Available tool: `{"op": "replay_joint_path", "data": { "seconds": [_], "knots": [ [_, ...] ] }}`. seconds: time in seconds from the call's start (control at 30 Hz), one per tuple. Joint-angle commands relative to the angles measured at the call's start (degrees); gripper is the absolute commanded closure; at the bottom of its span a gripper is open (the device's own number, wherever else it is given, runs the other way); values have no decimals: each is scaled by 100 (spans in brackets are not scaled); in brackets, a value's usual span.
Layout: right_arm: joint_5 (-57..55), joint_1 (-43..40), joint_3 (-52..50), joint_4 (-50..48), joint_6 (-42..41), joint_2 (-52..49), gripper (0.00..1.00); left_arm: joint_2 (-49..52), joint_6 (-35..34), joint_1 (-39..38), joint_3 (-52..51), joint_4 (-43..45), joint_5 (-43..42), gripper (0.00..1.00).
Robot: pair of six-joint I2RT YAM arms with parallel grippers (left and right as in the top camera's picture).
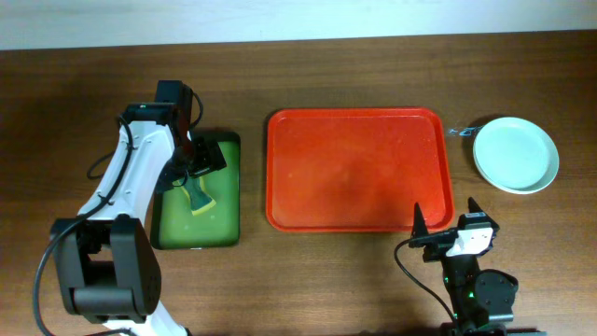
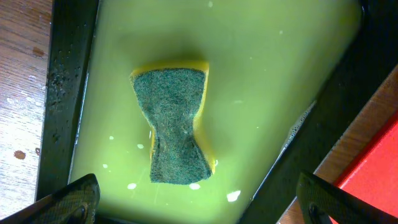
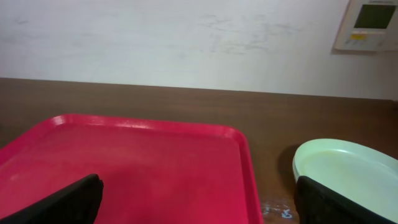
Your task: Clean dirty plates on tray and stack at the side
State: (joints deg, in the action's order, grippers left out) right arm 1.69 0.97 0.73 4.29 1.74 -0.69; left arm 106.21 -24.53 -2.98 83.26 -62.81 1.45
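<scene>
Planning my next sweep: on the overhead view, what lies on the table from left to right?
Green tray holding the sponge → red tray → pale plate.

No text is legible; the wall panel [image 3: 372, 23] markings are too small.

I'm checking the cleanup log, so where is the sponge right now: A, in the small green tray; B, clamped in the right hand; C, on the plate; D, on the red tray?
A: the sponge lies in the green tray, with the left hand open near it, not gripping.
</scene>
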Motion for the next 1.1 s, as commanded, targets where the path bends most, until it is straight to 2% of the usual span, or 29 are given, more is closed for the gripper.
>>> {"op": "replay_joint_path", "data": {
  "seconds": [0.0,0.8,0.87,1.0,1.07],
  "knots": [
    [-157,57,-42,42,-31,50,2,-92,-7,15,46,-4,-22,1],
    [-153,57,-42,28,-179,48,2,-138,-7,15,46,-7,-22,1],
    [-153,57,-42,28,-179,48,2,-577,-4,15,33,-24,-20,1],
    [-153,57,-42,28,-179,48,1,-1742,50,15,-76,149,675,1],
    [-153,57,-42,28,-179,48,2,-2295,785,15,-542,619,697,1]
  ]
}}
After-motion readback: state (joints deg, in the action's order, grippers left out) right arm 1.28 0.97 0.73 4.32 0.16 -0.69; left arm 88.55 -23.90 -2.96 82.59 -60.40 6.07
